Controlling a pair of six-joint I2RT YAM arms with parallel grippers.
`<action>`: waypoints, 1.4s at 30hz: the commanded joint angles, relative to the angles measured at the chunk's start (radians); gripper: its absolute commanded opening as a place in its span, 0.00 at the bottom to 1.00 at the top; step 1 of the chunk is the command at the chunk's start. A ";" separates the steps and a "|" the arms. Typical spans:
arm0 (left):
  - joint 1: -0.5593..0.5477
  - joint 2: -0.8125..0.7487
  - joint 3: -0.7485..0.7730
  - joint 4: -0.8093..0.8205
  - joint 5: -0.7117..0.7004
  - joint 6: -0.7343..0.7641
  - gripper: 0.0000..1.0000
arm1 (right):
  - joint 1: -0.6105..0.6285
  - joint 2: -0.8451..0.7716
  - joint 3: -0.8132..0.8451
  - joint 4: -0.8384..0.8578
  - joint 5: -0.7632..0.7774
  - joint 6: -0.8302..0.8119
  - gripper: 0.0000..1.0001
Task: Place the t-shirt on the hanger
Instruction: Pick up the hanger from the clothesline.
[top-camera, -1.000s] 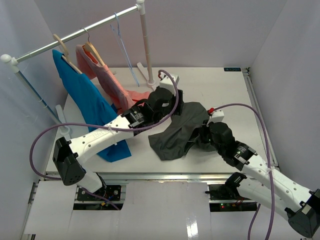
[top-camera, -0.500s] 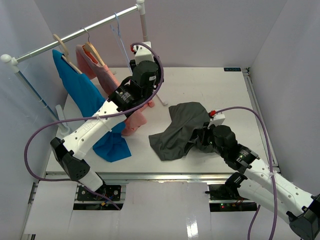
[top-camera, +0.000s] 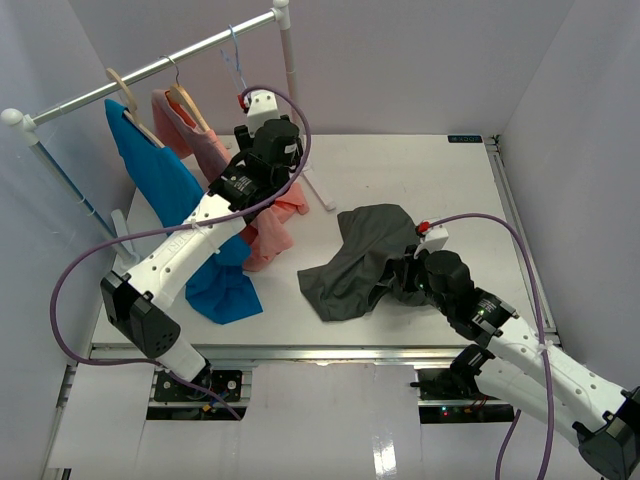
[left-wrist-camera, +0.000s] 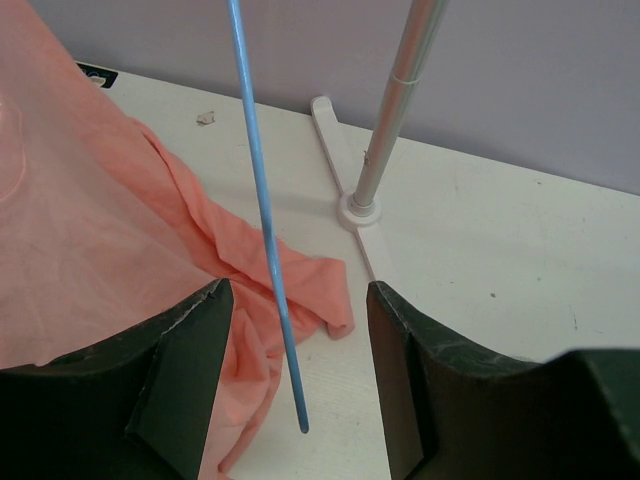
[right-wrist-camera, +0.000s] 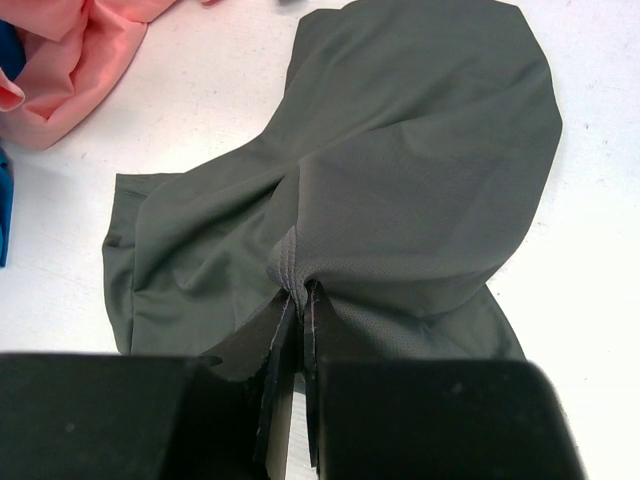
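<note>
The dark grey t-shirt (top-camera: 362, 258) lies crumpled on the white table, right of centre. My right gripper (right-wrist-camera: 300, 292) is shut on a stitched fold of the t-shirt (right-wrist-camera: 400, 150) at its near edge, low over the table. The light-blue wire hanger (top-camera: 237, 62) hangs from the rack rail at the back. My left gripper (left-wrist-camera: 297, 290) is raised beside it and open. One thin arm of the hanger (left-wrist-camera: 262, 200) runs down between the two fingers without touching either, its lower end free. In the top view the left gripper (top-camera: 252, 125) sits just below the hanger.
The rack rail (top-camera: 150, 70) crosses the back left, and its right post (left-wrist-camera: 400, 100) stands on a white foot (top-camera: 318, 190). A salmon-pink garment (top-camera: 270, 225) and a bright blue garment (top-camera: 190, 230) hang from wooden hangers (top-camera: 185, 100), their hems on the table.
My left arm has lifted away from the t-shirt and swung back-left to the rack, bringing its open fingers around the blue hanger wire. The right gripper has stayed shut on the t-shirt.
</note>
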 joint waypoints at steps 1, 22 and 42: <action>0.040 -0.031 -0.003 0.005 0.029 -0.022 0.67 | -0.006 0.005 0.000 0.056 -0.012 -0.012 0.08; 0.107 -0.002 0.040 0.112 0.113 0.104 0.00 | -0.006 0.014 0.000 0.060 -0.020 -0.018 0.08; 0.107 -0.195 0.014 -0.068 0.338 0.080 0.00 | -0.006 0.010 0.001 0.060 -0.019 -0.019 0.08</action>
